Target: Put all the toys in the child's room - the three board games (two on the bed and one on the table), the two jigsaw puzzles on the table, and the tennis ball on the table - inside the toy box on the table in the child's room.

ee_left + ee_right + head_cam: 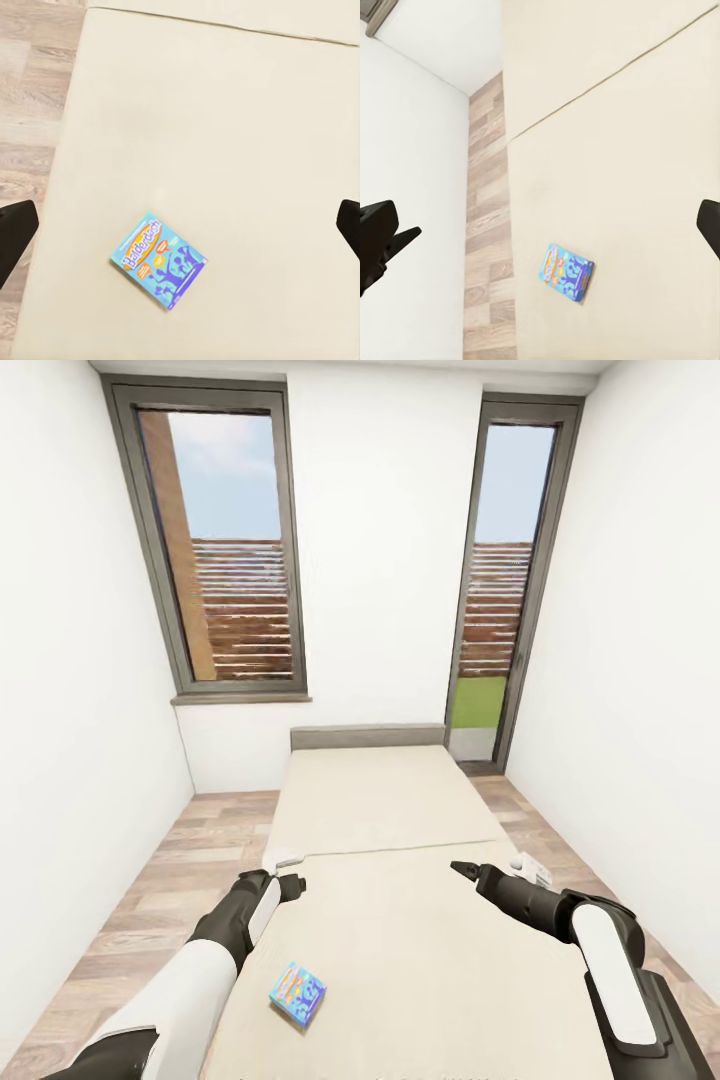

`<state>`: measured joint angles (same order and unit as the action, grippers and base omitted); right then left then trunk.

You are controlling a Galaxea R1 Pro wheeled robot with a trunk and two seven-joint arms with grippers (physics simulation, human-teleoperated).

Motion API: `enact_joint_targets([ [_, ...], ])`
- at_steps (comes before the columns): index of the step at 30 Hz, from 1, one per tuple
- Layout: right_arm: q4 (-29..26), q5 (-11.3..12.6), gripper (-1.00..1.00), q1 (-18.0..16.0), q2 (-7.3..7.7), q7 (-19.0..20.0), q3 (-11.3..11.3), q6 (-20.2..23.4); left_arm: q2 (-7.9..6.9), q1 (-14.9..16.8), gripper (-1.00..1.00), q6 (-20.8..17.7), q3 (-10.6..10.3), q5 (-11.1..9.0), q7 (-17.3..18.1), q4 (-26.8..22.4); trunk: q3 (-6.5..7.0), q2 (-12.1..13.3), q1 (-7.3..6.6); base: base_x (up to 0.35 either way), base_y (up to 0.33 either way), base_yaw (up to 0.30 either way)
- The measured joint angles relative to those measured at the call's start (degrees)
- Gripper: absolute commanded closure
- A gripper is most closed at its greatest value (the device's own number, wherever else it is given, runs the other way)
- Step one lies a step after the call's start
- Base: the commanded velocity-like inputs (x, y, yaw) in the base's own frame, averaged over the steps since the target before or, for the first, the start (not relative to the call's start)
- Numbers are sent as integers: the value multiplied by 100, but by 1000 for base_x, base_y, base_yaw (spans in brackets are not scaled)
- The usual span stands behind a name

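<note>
A light-blue board game [298, 994] with an orange logo lies flat on the cream bed [390, 800], near its left front edge. It also shows in the left wrist view as the board game [158, 259] and in the right wrist view as the board game [568, 272]. My left gripper [290, 886] hangs open over the bed, beyond the box and well above it. Over the bed's right half my right gripper [460, 870] is open too, holding nothing. A white part of my right arm shows at the bed's right edge.
The bed runs from me toward the far wall, with a grey headboard [367, 736]. Wood-plank floor [150, 880] lies in strips on both sides. A window [225, 550] and a tall glazed door [505, 580] are in the far wall. White walls close in left and right.
</note>
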<state>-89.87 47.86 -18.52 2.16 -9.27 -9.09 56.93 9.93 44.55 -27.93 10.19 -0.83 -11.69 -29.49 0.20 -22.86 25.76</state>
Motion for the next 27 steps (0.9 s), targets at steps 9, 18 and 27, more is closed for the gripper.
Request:
enact_joint_targets([
  [9,0,4,-100,1,-12,-2,40,-7,0,-1,-100,241,-14,4,-3,214,-81,3,0,0,0,0],
  [18,1,4,-100,4,-6,-2,43,-7,0,-3,-100,276,-15,4,4,233,-159,9,-2,0,0,0],
  [27,1,-4,-100,4,7,-1,9,8,0,11,-100,245,-21,4,-2,200,-244,9,-2,0,0,0],
])
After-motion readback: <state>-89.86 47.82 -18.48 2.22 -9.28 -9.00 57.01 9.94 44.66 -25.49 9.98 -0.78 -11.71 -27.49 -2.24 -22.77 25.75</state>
